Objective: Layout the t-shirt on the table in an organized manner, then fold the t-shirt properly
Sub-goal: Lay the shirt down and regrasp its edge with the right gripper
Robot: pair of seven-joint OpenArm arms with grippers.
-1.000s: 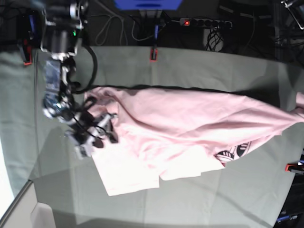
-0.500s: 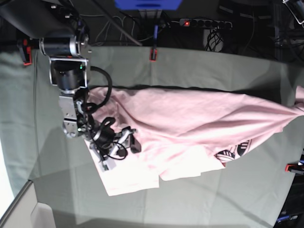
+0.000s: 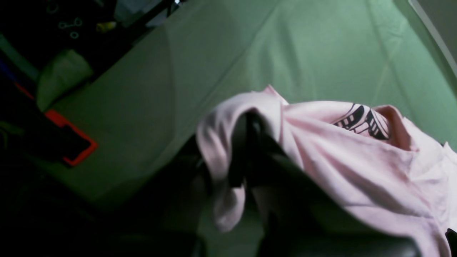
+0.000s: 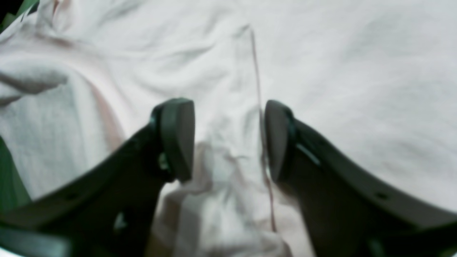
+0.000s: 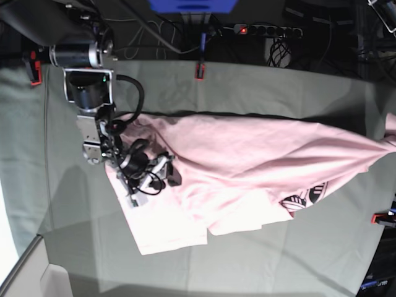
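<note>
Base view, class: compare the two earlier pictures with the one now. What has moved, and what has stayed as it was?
The right gripper came down onto the t-shirt's end, jaws open over a fold. The left gripper stays shut on the shirt's far end, and the shirt's spread looks unchanged.

A blue box sits at the top, behind the far edge. Next to it is a black power strip with a little red light on. Dark cables hang in loops below the strip. More thin wires lie near the blue box. Something pale and lumpy sits in the dark at the side; what it is stays unclear.
</note>
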